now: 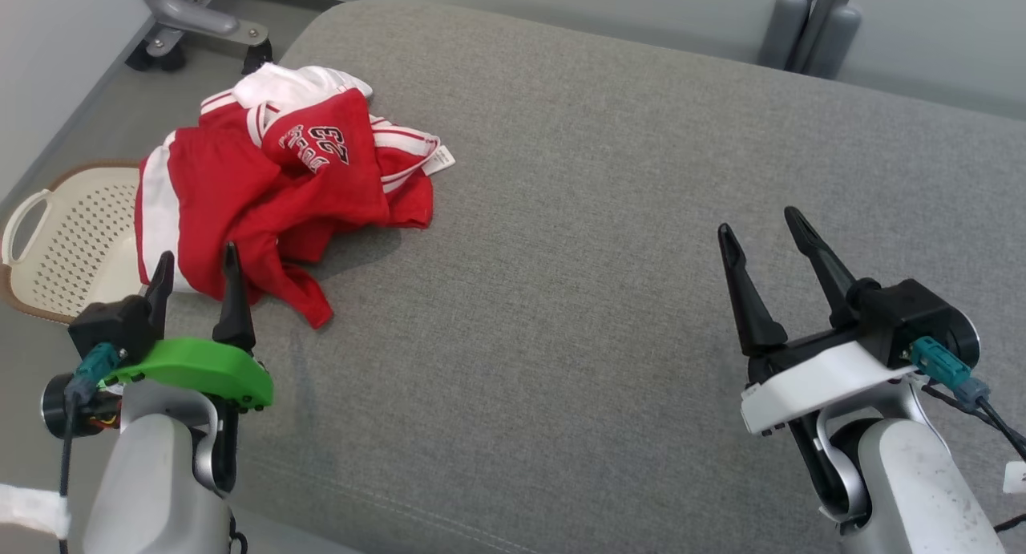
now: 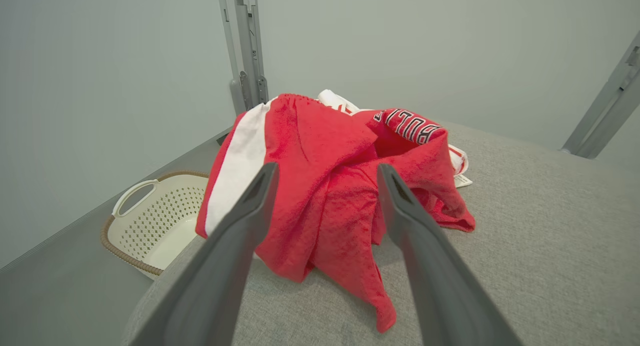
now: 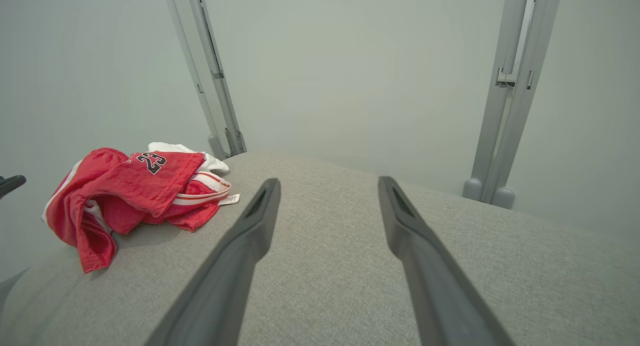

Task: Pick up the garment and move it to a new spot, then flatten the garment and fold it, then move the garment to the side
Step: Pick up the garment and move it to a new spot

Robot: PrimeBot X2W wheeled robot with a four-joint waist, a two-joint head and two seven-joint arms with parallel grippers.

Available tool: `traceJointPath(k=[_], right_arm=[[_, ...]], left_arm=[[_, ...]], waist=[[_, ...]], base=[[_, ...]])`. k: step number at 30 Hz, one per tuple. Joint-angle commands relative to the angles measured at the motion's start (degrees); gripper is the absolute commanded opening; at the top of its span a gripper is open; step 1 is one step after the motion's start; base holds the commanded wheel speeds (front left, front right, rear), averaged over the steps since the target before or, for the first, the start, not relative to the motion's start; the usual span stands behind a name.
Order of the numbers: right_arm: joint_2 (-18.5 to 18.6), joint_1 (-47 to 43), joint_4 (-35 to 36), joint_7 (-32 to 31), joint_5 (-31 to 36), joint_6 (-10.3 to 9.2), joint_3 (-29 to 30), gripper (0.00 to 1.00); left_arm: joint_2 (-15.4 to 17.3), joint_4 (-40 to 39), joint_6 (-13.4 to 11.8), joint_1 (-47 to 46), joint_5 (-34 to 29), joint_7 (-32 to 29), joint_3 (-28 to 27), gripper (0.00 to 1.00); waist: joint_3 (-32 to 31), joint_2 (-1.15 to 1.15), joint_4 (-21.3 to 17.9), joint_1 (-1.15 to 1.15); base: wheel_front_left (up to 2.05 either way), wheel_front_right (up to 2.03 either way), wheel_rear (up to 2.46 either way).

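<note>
The garment (image 1: 272,185) is a red and white jersey with the number 23, lying crumpled at the far left of the grey cushioned surface (image 1: 601,217). My left gripper (image 1: 198,259) hovers just short of its near edge, open, nothing between the fingers. In the left wrist view the garment (image 2: 325,186) lies straight ahead past the open left gripper (image 2: 326,171). My right gripper (image 1: 761,221) is open over bare cushion at the right, far from the cloth. The right wrist view has the garment (image 3: 135,196) at its left, beyond the open right gripper (image 3: 327,183).
A cream perforated laundry basket (image 1: 72,241) stands on the floor left of the cushion, partly under the garment's edge. Grey metal frame posts (image 1: 809,25) rise behind the cushion, and a wheeled stand base (image 1: 192,17) sits at the back left.
</note>
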State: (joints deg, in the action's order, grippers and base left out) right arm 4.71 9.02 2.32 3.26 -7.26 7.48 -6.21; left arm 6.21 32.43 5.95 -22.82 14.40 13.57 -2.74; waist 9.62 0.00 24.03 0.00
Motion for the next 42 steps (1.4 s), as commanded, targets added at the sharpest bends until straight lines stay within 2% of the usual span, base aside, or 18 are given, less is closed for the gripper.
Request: traceJointPath(k=[1,8,13,14,15,20,25,31,34,37,42], right_arm=[[0.7,1.2,0.4,-0.2,0.2,0.03,0.0,1.00],[1.3,3.9,1.1,-0.5,0.3,0.03,-0.3,1.00],[1.7,4.2,1.0,-0.3,0.3,0.03,0.2,1.00],[1.8,4.2,1.0,-0.3,0.3,0.03,0.3,1.00],[1.8,4.1,0.9,-0.3,0.3,0.03,0.4,1.00],[1.6,3.9,0.7,0.2,0.5,0.03,0.7,1.00],[1.2,2.8,0.6,0.6,0.4,0.03,1.1,1.00],[0.7,0.6,0.5,0.8,-0.2,0.03,1.7,1.00],[0.5,-0.5,0.5,1.0,-0.5,0.03,1.7,1.00],[0.1,-1.0,0.7,1.1,-0.8,0.03,1.4,1.00],[-0.3,-1.9,1.2,0.9,-0.8,0.03,1.6,1.00]], left_arm=[[0.8,2.1,0.2,-2.5,0.8,-0.5,-0.1,1.00],[4.4,16.9,0.9,-12.3,2.9,-2.7,-0.8,1.00],[6.0,24.3,0.5,-16.8,3.9,-1.3,-1.7,1.00],[6.4,25.6,0.6,-17.5,4.3,-0.9,-2.0,0.41],[6.7,26.4,0.7,-18.0,4.6,-0.6,-2.3,0.00],[8.1,26.9,1.1,-18.4,5.3,1.3,-3.2,0.00],[8.7,18.7,0.3,-14.3,4.3,1.7,-5.3,0.00],[5.9,4.3,-0.4,-6.3,1.8,1.6,-6.1,0.00],[3.5,-2.0,-0.3,-2.1,0.6,1.6,-4.9,0.00],[0.8,-7.9,0.3,2.2,-0.2,1.6,-1.5,0.00],[-2.0,-13.3,1.0,6.6,0.3,-0.2,5.9,0.00]], waist=[[4.3,0.00,-2.9,0.00],[9.3,0.00,-6.1,0.00],[10.5,0.00,-6.7,0.00],[10.5,0.00,-6.7,0.00],[10.4,0.00,-6.7,0.00],[8.7,0.00,-6.4,0.00],[5.5,0.00,-6.2,0.00],[1.2,0.00,-6.1,0.00],[-0.4,0.00,-6.3,0.00],[-1.4,0.00,-7.4,0.00],[-2.1,0.00,-10.1,0.00]], base=[[0.00,0.00,0.00],[0.00,0.00,0.00],[0.00,0.00,0.00],[0.00,0.00,0.00],[0.00,0.00,0.00],[0.00,0.00,0.00],[0.00,0.00,0.00],[0.00,0.00,0.00],[0.00,0.00,0.00],[0.00,0.00,0.00],[0.00,0.00,0.00]])
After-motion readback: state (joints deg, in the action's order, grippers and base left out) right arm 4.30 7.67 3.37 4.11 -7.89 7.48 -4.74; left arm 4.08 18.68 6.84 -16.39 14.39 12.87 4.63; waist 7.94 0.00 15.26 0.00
